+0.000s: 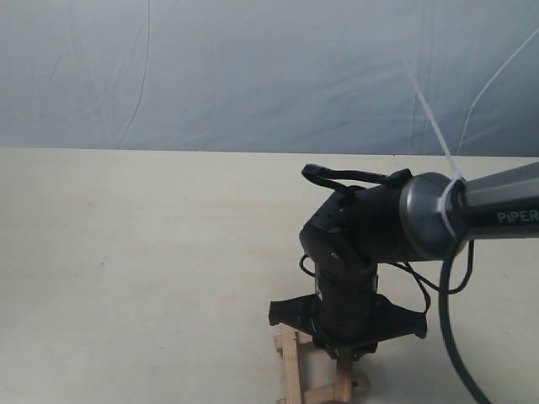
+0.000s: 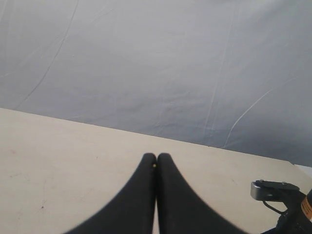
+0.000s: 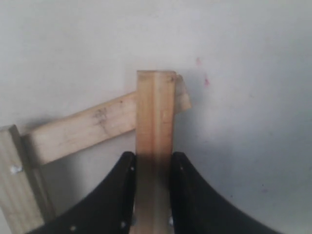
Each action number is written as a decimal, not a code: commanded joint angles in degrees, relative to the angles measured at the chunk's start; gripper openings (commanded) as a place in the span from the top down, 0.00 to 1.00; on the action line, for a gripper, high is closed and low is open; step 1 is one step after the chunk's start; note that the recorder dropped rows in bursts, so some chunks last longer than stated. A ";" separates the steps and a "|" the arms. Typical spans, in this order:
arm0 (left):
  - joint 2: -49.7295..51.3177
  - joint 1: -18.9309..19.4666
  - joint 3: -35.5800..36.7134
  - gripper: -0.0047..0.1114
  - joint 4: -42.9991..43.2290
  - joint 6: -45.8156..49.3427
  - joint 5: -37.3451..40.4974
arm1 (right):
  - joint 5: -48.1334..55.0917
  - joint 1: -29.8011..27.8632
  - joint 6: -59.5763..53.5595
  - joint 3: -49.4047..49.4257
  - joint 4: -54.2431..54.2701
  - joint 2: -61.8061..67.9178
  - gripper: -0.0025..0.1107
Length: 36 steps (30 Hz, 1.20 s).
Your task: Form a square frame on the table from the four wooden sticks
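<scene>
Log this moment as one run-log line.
right hand: shut on held stick | held stick: crossing second stick end | third stick: at second stick's other end | left hand: shut, empty, over table

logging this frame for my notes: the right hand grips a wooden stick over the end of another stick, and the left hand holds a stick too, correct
Not quite. The left hand holds nothing: the left wrist view shows it shut and empty, above the table. The right hand does grip a wooden stick over the end of a second stick.
</scene>
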 commanded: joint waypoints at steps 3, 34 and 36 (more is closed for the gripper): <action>-0.20 -0.17 0.21 0.96 -0.30 -0.38 0.29 | -2.60 0.01 0.83 1.34 -0.73 -0.31 0.99; -0.20 -0.17 0.21 0.96 -0.52 -0.48 0.21 | 2.12 -11.92 -18.05 -22.92 4.30 13.25 0.99; -0.20 -0.17 0.21 0.96 -0.52 -0.48 0.21 | 1.89 -11.92 -18.05 -23.75 4.30 13.81 0.98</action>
